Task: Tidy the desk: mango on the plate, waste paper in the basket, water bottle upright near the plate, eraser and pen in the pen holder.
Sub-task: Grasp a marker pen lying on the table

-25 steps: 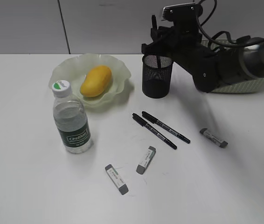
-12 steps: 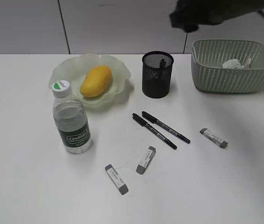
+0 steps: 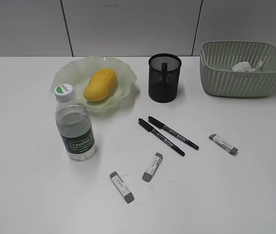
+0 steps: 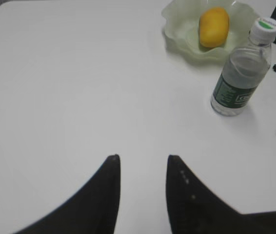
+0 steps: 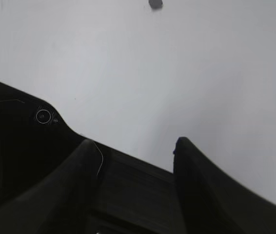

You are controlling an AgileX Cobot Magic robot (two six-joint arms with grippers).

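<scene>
Smooth yellow mango [image 3: 100, 84] lies in ruffled translucent green plate [image 3: 123, 97]. Clear bottle [image 3: 74, 124] upright just beside plate. One pen [image 3: 164, 67] in black mesh holder [image 3: 164, 80]; crumpled paper [image 3: 244, 66] in woven basket [image 3: 235, 78]. I see left tool [image 4: 143, 163] and right tool [image 5: 133, 144] both parted, empty, over white bench [image 3: 226, 195].

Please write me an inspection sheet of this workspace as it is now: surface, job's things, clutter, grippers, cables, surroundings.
Surface: white desk, plain, no spills seen.
Job's things: mango on the plate; water bottle upright beside the plate; waste paper in the basket; one pen in the pen holder; two pens and three erasers lie loose on the desk.
Clutter: nothing seen.
Grippers: left gripper jaws apart, empty, over bare desk; right gripper jaws apart, empty.
Cables: thin wire on the right gripper.
Surroundings: grey panelled wall behind.
</scene>
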